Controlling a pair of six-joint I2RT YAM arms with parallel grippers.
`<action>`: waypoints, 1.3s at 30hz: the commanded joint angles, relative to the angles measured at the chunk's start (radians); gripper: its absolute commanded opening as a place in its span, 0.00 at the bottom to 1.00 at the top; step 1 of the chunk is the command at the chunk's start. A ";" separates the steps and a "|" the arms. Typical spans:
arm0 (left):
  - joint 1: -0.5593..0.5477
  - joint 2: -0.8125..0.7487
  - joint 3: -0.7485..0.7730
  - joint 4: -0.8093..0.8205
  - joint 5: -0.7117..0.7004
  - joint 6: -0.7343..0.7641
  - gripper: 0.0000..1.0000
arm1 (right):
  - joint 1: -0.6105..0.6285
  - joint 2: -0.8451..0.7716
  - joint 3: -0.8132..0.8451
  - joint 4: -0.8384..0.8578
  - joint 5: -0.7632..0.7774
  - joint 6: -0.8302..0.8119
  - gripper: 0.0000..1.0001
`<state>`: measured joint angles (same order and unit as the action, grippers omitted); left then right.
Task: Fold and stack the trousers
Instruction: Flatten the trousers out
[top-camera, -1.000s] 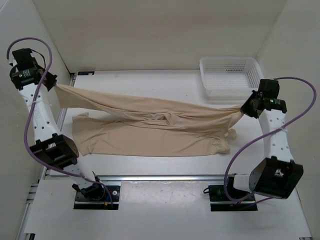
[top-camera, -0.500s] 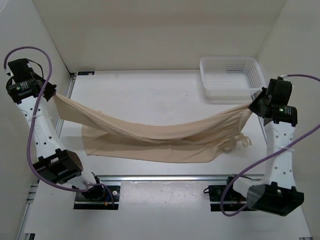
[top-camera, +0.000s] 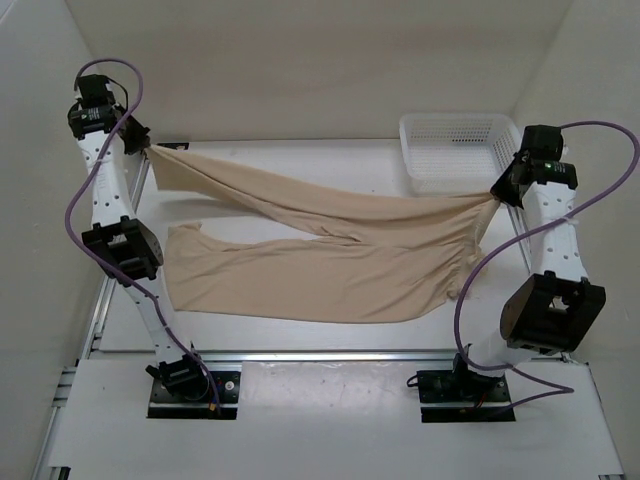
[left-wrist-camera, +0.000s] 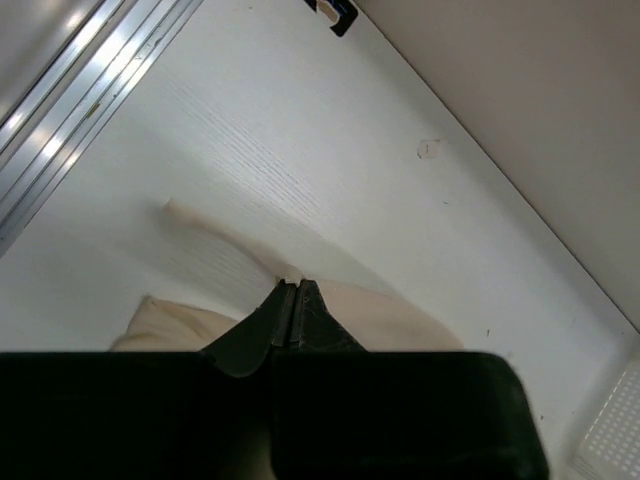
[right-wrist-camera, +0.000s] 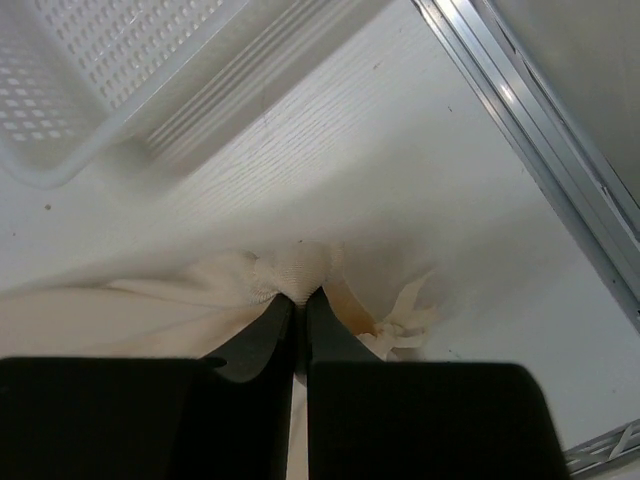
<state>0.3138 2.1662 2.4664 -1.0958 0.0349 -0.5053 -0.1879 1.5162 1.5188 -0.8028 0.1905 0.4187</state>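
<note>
The beige trousers (top-camera: 330, 250) are spread across the table. One leg is lifted and held between my grippers; the other lies flat on the table. My left gripper (top-camera: 148, 150) is shut on the hem of the raised leg at the far left; the cloth shows at its tips in the left wrist view (left-wrist-camera: 380, 315). My right gripper (top-camera: 492, 196) is shut on the bunched waistband (right-wrist-camera: 292, 270) at the right, just in front of the basket. The waist drawstring (right-wrist-camera: 405, 315) hangs beside it.
A white mesh basket (top-camera: 460, 152) stands at the back right; its rim shows in the right wrist view (right-wrist-camera: 120, 120). Aluminium rails run along the left edge (left-wrist-camera: 70, 120), the right edge (right-wrist-camera: 560, 160) and the front (top-camera: 320, 353). White walls enclose the table.
My left gripper has carried the leg hem down and toward the back left corner. My right gripper has moved back a little toward the basket. The cloth still sags between them.
</note>
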 joint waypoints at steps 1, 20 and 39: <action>0.008 -0.022 0.082 0.013 -0.001 -0.002 0.10 | -0.004 0.031 0.069 0.048 0.058 -0.003 0.00; 0.008 -0.115 -0.409 0.001 -0.041 0.053 0.42 | -0.004 -0.091 -0.139 -0.006 0.040 0.022 0.73; 0.034 -0.557 -1.405 0.186 0.071 -0.096 0.67 | -0.022 -0.476 -0.704 -0.102 -0.299 0.236 0.87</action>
<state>0.3420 1.6550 1.0668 -0.9619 0.0757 -0.5793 -0.1959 0.9966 0.8379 -0.8967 -0.0513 0.5804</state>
